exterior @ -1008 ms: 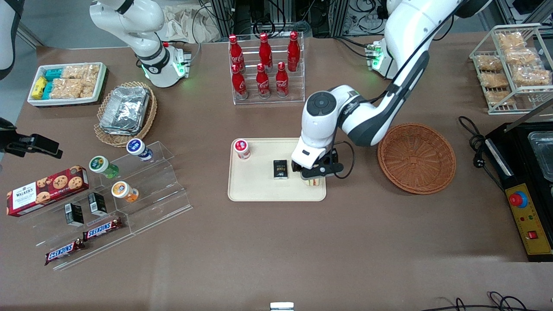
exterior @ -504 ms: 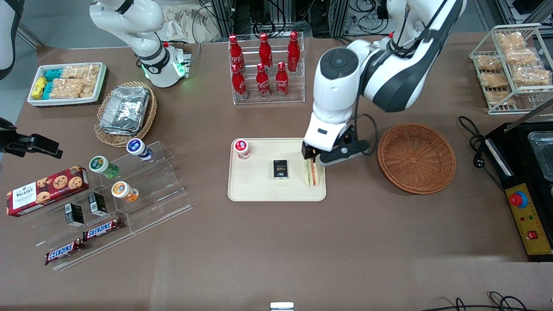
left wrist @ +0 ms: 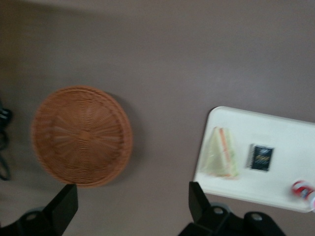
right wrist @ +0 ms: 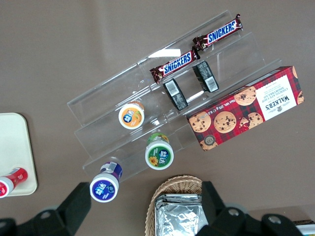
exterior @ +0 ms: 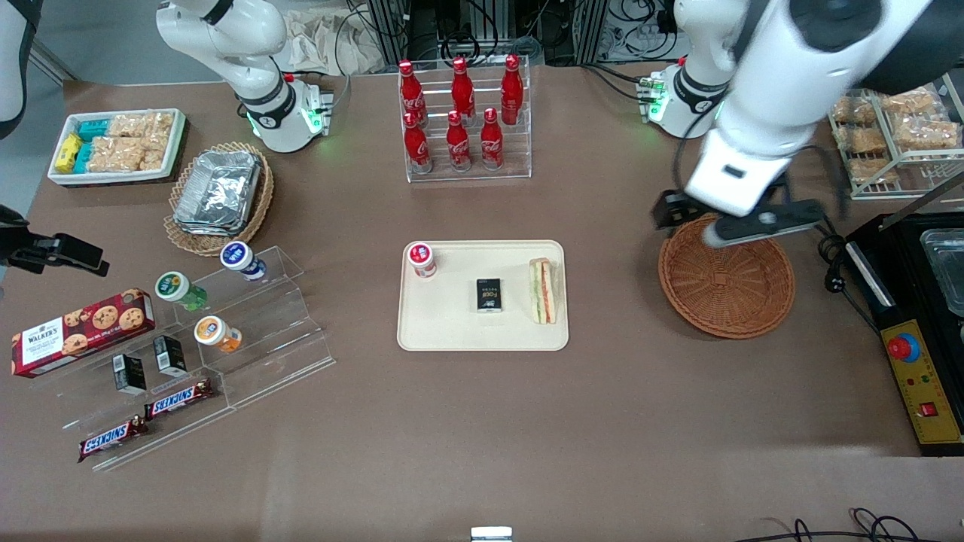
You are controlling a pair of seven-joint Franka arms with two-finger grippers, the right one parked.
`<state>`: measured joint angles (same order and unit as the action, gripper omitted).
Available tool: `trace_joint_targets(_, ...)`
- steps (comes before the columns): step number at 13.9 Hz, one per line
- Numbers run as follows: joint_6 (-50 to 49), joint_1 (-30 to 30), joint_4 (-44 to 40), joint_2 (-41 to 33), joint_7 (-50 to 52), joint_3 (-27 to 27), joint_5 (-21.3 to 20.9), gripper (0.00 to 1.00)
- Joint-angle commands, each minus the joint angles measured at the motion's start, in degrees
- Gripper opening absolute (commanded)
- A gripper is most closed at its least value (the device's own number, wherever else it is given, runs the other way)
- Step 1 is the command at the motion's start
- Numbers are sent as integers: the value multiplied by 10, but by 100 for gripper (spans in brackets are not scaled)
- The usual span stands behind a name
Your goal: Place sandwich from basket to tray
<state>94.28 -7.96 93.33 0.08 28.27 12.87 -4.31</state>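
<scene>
The sandwich, a white bread wedge with green and red-orange layers, lies on the cream tray at its end nearest the basket; it also shows in the left wrist view on the tray. The reddish-brown wicker basket is empty, also in the left wrist view. My left gripper is open and empty, raised high above the basket's rim that lies farther from the front camera. Its black fingertips stand wide apart.
A small black box and a red-capped cup also sit on the tray. A rack of red cola bottles stands farther from the front camera. A black machine sits toward the working arm's end, clear steps with snacks toward the parked arm's.
My left gripper drew away from the sandwich on the tray, rose, and swung away to above the basket. The sandwich stays on the tray.
</scene>
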Motion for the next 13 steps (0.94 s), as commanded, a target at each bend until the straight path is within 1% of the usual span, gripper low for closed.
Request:
trace_joint_targets(1,-22,-5,55,-61,-162,-63,13,100)
trace_joint_targets(6,-40,0,53,-57,-320,-125,12,100)
trace_joint_targets(9,-40,1,24,-36,-328,-130,12,100)
trace_joint_targets(12,-40,2,23,-33,-327,-137,14,100)
trace_joint_targets(13,-39,2,22,-26,-326,-137,22,100)
